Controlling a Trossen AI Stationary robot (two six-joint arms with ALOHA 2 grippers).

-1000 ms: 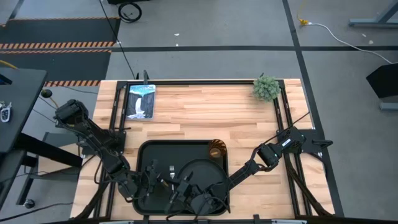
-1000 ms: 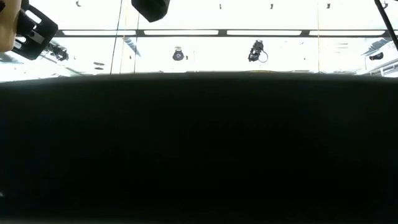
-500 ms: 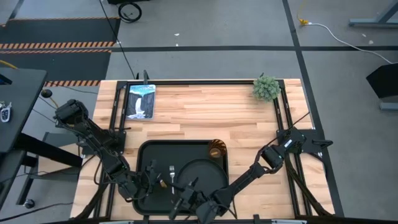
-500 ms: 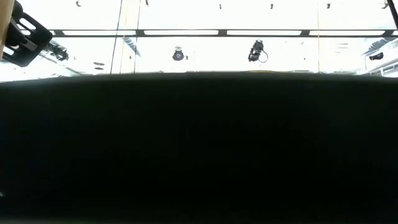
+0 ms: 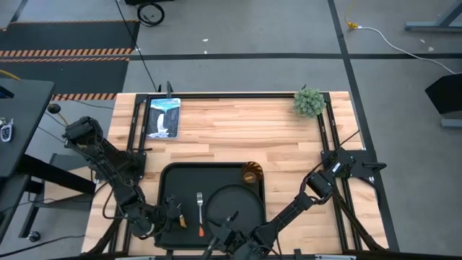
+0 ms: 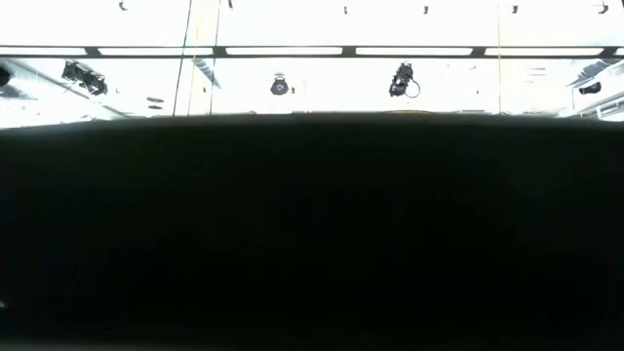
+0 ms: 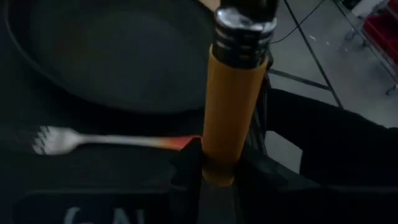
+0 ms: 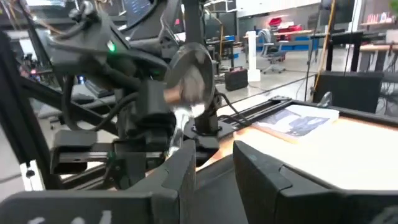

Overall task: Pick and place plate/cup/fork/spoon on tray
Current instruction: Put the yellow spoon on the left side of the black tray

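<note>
The black tray [image 5: 173,177] lies at the table's near middle. On it sit the round black plate [image 5: 232,206], the amber cup [image 5: 251,173] at its far right corner, and the fork [image 5: 200,213], prongs toward the far edge. My left gripper [image 5: 173,214] is over the tray's left part, shut on the spoon [image 7: 235,93], whose silver bowl [image 8: 189,78] shows in the right wrist view. My right gripper [image 5: 220,242] is open and empty at the tray's near edge, beside the plate. My left gripper pinches the spoon's orange handle near its free end [image 7: 217,163] between its two fingers [image 7: 186,165]. The handle runs on forward past the fingertips. The spoon is lifted clear of the tray, and its bowl [image 8: 189,78] stands higher than the fingers.
A picture card [image 5: 163,117] lies at the table's far left and a small green plant [image 5: 309,102] at the far right. Bare wood lies beyond the tray and to its right. The low view is blocked by a dark surface [image 6: 312,234].
My right gripper has drawn back from beside the left gripper toward the table's near edge, uncovering the fork's orange handle. My left gripper, still shut on the spoon, has shifted slightly toward the near left.
</note>
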